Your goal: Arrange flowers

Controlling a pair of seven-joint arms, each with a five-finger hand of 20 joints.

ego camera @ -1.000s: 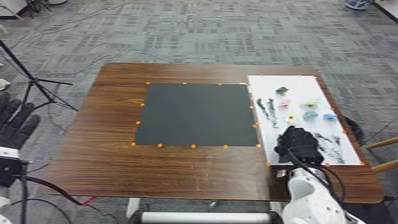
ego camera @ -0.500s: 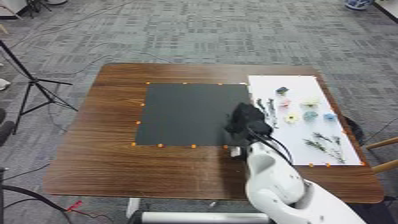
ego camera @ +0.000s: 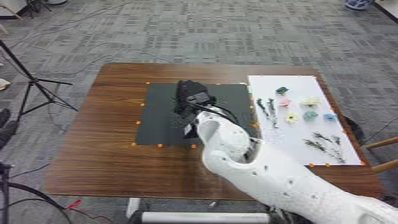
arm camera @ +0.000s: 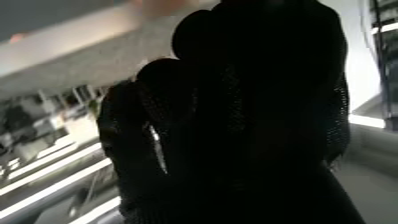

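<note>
Right arm stretched forward and leftward, right hand [ego camera: 194, 97] above the black mat [ego camera: 158, 132], toward its far side; fingers closed; whether grasping anything, cannot tell. Since the previous frame, the hand has shifted inward from the mat's right edge and farther forward. Flowers [ego camera: 291, 118], dark stems [ego camera: 272, 111] and green sprigs [ego camera: 327, 145] lie on the white sheet [ego camera: 302, 84], right of the mat.

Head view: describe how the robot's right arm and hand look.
The right arm is glossy white, built of smooth, rounded segments dotted with small dark marks. Thin black cables loop along it near the wrist. The right hand wears a black fabric glove, whose fine textured weave shows in the right wrist view.
</note>
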